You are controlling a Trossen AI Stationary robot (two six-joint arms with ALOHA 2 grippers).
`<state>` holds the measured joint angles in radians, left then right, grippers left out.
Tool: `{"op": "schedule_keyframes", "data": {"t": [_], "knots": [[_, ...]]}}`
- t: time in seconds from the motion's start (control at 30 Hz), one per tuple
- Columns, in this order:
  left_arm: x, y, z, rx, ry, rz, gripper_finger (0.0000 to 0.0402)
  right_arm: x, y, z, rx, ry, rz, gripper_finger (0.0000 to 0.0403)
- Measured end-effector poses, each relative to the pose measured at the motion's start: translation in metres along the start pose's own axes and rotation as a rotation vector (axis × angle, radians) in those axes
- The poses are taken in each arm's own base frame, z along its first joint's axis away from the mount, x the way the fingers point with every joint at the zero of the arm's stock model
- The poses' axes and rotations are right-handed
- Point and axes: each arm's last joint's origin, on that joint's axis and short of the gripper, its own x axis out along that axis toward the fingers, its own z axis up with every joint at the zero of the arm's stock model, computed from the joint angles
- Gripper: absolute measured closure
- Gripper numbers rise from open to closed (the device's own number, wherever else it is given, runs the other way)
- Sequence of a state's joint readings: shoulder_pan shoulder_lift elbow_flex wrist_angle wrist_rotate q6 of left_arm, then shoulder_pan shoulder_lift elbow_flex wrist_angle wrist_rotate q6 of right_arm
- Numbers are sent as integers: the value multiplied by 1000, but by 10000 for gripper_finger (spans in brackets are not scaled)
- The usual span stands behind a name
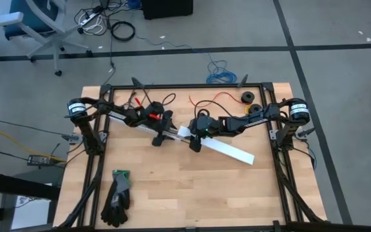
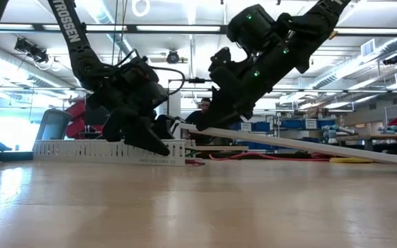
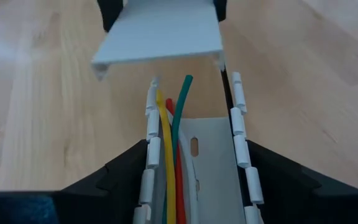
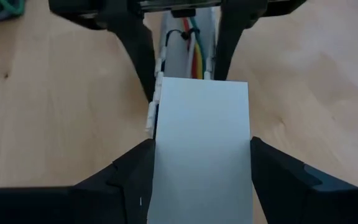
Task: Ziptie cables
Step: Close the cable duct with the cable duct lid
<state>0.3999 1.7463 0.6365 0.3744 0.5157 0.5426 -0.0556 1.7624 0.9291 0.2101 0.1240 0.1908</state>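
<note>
A white slotted channel (image 1: 143, 124) lies on the table's far middle. The cables (image 3: 173, 149), yellow, green and red wires, run along inside it. My left gripper (image 3: 194, 146) is shut on the channel's end, also visible from above (image 1: 161, 132). Just to its right, my right gripper (image 4: 201, 143) is shut on a flat white cover strip (image 1: 227, 149). The strip's held end hangs over the channel's open end (image 3: 160, 43). My left gripper pinches the channel's two slotted side walls (image 3: 151, 155) between its fingers, near the channel's right end. The fingers come slanting down from the table's left, along the channel. The channel stays flat on the table. My right gripper pinches the cover strip's two long edges (image 4: 160, 155) between its fingers, near the strip's left end. The fingers come slanting down from the table's right, along the strip. The held end is lifted (image 2: 198, 129), and the strip slopes down toward the table's right.
A pair of black gloves (image 1: 116, 196) lies near the front left. A black tape roll, a yellow one and a loose red wire (image 1: 218, 98) lie at the far right. Black frame rails (image 1: 282, 174) run along the table's sides.
</note>
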Motion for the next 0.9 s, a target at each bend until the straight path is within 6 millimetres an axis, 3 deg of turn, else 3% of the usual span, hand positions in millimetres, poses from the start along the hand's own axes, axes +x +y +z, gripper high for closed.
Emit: {"op": "schedule_keyframes", "data": {"t": [0.6, 0.9], "knots": [[3, 1, 7, 2, -19, 24, 148, 0, 2, 0, -9, 9, 66, 177], [5, -1, 12, -3, -46, 25, 120, 0, 2, 0, -8, 10, 65, 177]]}}
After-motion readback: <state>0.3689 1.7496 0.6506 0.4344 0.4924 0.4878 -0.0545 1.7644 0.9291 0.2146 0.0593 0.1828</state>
